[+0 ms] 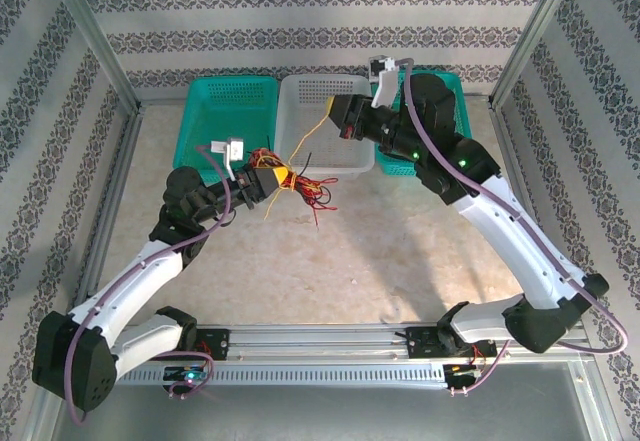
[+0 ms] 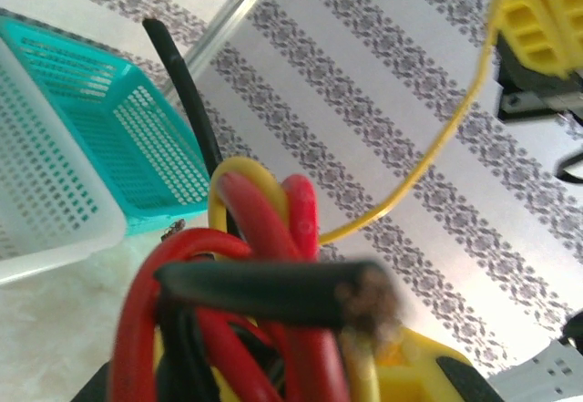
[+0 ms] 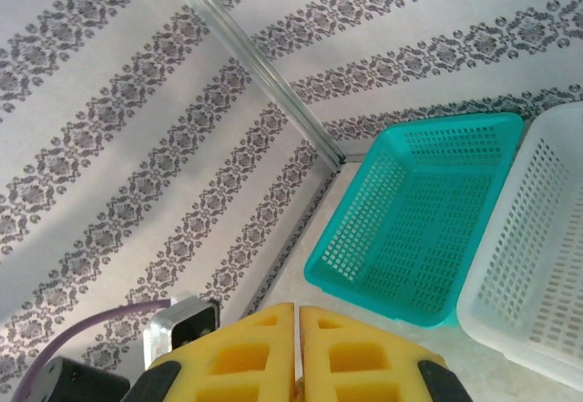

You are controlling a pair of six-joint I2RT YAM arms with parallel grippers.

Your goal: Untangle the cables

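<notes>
**Two robot arms stretching one yellow cable out of a knotted bundle**

A pale table (image 1: 400,261) is carrying a row of mesh baskets along its far edge, among them a teal basket (image 1: 230,111) and a white basket (image 1: 300,91). The task's cables are hanging in the air in front of these baskets, between the two arms.

The left gripper (image 1: 272,181) is clamping a cable bundle (image 2: 264,283) of red, black and yellow wires looped over one another, with loose ends trailing toward the table. The right gripper (image 3: 298,334) is sitting over the white basket with its yellow fingers pressed together. From the top camera and the left wrist camera, it appears to be pinching the far end of a single yellow cable (image 2: 428,167), which is running in a loose curve back into the bundle.

The main risk is that pulling the arms further apart is likely to tighten the knot, because the yellow cable is passing between red loops held in the left grip. A thin wire could also slip out of the closed right fingers. The dangling ends could snag on the white basket's rim.
</notes>
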